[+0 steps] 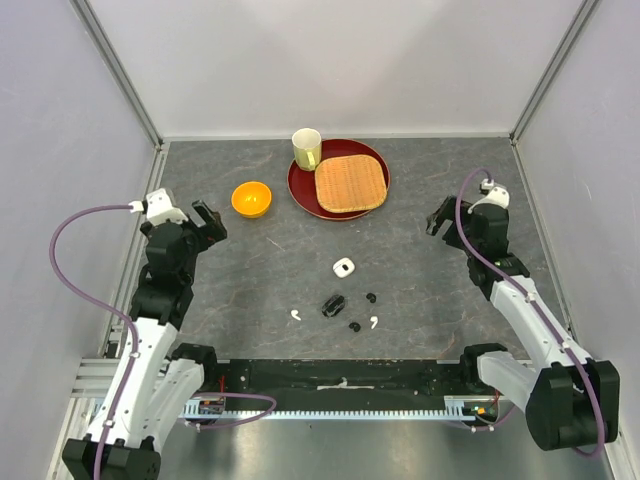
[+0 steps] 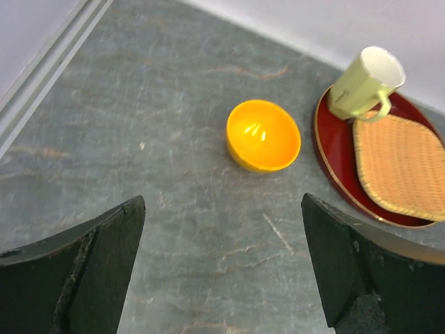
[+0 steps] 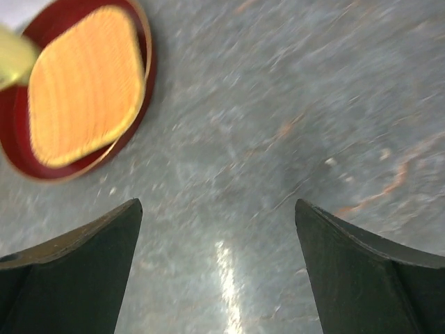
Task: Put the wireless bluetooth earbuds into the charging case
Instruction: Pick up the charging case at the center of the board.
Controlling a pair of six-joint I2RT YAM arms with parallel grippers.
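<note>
Top external view: the earbuds lie loose on the table [image 1: 250, 270], lower centre of frame, none seated in a case yet. The left white bud [image 1: 296, 316] and right white bud [image 1: 373, 322] bracket the cluster; the upper black bud [image 1: 371, 297] and lower black bud [image 1: 354, 326] sit between them. The black charging case [image 1: 332, 304] lies in the middle, with a white charging case [image 1: 344, 267] just above it and apart. I cannot tell the lid states.

Upper centre, well apart: orange bowl [image 1: 251, 198], and a red plate [image 1: 300, 195] carrying a woven mat [image 1: 350, 183] and pale cup [image 1: 306, 148]. I judge these to be clutter.

The left gripper [image 1: 210, 222] and right gripper [image 1: 437, 218] flank the cluster with jaws spread wide and empty, which I read as a ready pose. Both wrist views show the plate, not the buds, so each arm must turn inward.
</note>
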